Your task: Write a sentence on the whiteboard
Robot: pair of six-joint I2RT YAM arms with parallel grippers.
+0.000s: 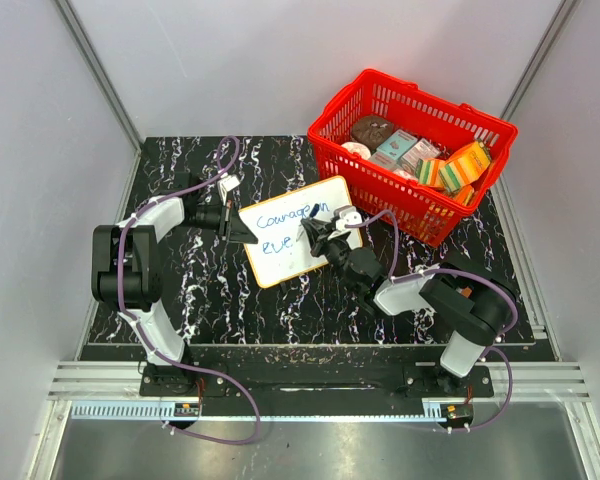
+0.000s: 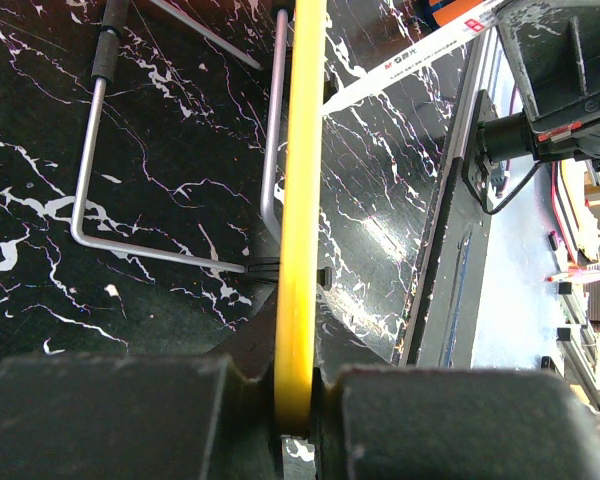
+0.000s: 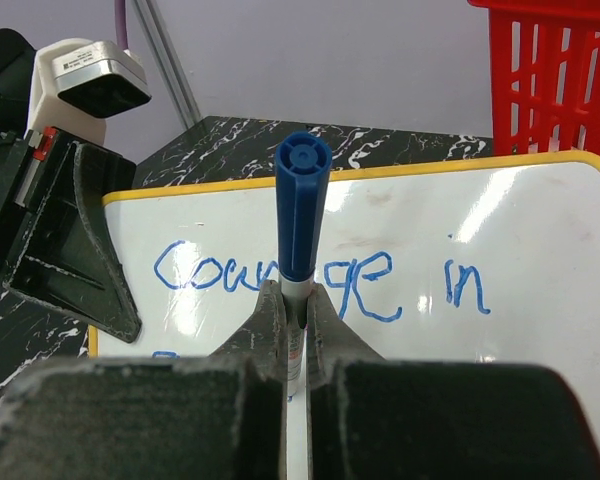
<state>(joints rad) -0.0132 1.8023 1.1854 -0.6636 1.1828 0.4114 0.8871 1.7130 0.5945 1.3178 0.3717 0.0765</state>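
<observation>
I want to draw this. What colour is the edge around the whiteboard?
Yellow-orange. The whiteboard rim shows best in the right wrist view.

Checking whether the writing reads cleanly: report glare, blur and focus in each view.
Right wrist: bright glare patches on the whiteboard above the sentence, letters legible; right gripper at the bottom edge soft. Left wrist: the board's yellow rim blurred near the lens, sheen on the table. Top external: even light, writing small but readable.
</observation>
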